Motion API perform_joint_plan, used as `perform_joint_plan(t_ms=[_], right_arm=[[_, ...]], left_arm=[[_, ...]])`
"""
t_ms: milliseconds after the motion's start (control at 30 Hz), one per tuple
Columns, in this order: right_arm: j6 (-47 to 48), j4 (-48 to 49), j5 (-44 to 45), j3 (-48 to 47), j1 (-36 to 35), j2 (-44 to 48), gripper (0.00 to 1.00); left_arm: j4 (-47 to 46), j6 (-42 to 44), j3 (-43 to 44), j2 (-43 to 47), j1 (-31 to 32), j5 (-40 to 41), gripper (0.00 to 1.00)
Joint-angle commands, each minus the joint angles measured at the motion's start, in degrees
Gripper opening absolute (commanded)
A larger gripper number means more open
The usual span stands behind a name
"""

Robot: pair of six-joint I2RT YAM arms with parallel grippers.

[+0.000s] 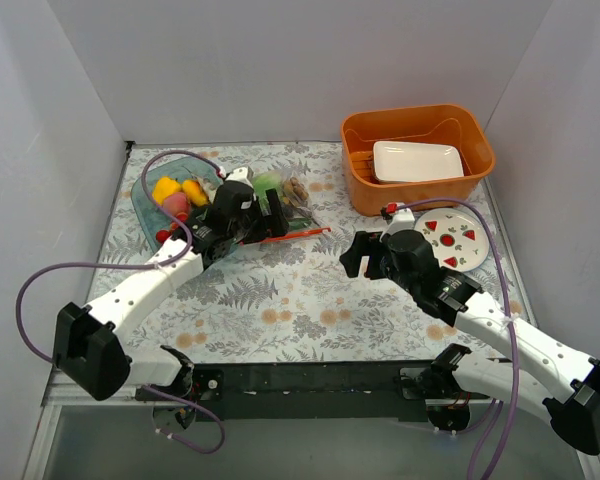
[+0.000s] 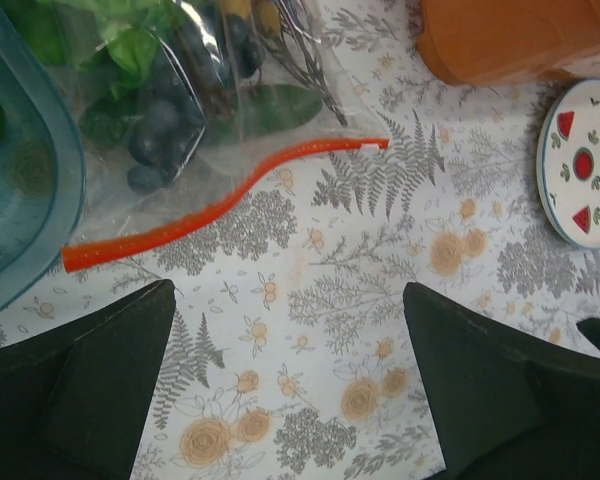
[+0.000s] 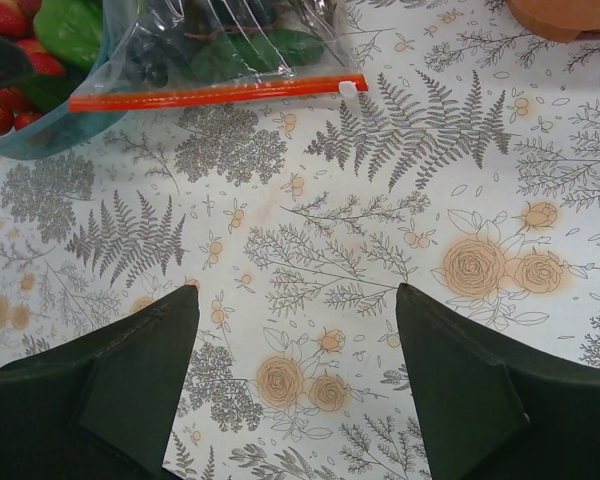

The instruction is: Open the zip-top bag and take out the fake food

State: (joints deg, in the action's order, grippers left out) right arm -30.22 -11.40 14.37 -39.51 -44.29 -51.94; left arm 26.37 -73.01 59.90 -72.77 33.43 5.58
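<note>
Dark fingers of the left gripper [image 2: 288, 300] fill the bottom of its wrist view, spread wide with nothing between them but flowered tablecloth [image 2: 310, 260]. The right gripper [image 3: 296, 295] is just as wide open and empty in its own view. The zip-top bag [image 2: 230, 130] lies flat at the upper left of the left wrist frame, and its red-orange zip strip [image 2: 220, 195] runs in a wavy line just beyond the left fingertips, not touching them. Inside the clear plastic is the fake food: leafy green lettuce [image 2: 130, 50], a long dark-green cucumber [image 2: 280, 105] and a cluster of small dark round pieces [image 2: 160, 130]. In the right wrist view the strip looks like one unbroken band, so the bag seems shut. The bag's left side overlaps the rim of a teal tray [image 1: 145, 205] that holds a yellow pepper [image 1: 165, 188] and red tomatoes [image 3: 0, 110]. In the overhead view the right gripper hangs over mid-table, well apart from the bag. An orange basket [image 1: 360, 190] holding a white dish [image 1: 417, 160] sits at the upper right, with a round plate [image 1: 460, 240] painted with red fruit below it.
</note>
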Motion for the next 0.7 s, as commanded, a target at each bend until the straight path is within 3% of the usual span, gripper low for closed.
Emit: perform_joint_plan(t_ms=[0, 200, 267, 400, 500, 667], right_arm=[[0.6, 2.52, 0.75, 0.66, 0.08, 0.18, 0.87], [0.34, 4.45, -1.27, 2.41, 0.35, -0.88, 0.86], [0.25, 4.8, -2.06, 3.29, 0.43, -0.97, 0.86], [0.16, 5.77, -2.68, 4.61, 0.44, -1.14, 0.86], [-0.1, 6.3, -2.68, 5.23, 0.61, -1.32, 0.86], [-0.11, 7.7, -1.89, 6.02, 0.79, -1.41, 0.86]], left_arm=[[1.75, 2.61, 7.23, -6.91, 0.41, 6.46, 0.95], [5.97, 5.68, 14.35, -16.16, 2.52, 18.57, 0.76], [7.29, 6.74, 15.86, -19.15, 2.52, 23.31, 0.75], [6.85, 8.76, 18.58, -23.37, 2.52, 23.6, 0.72], [6.59, 8.94, 19.99, -26.54, 2.69, 22.81, 0.57], [4.92, 8.68, 19.47, -27.69, 3.04, 22.1, 0.44]])
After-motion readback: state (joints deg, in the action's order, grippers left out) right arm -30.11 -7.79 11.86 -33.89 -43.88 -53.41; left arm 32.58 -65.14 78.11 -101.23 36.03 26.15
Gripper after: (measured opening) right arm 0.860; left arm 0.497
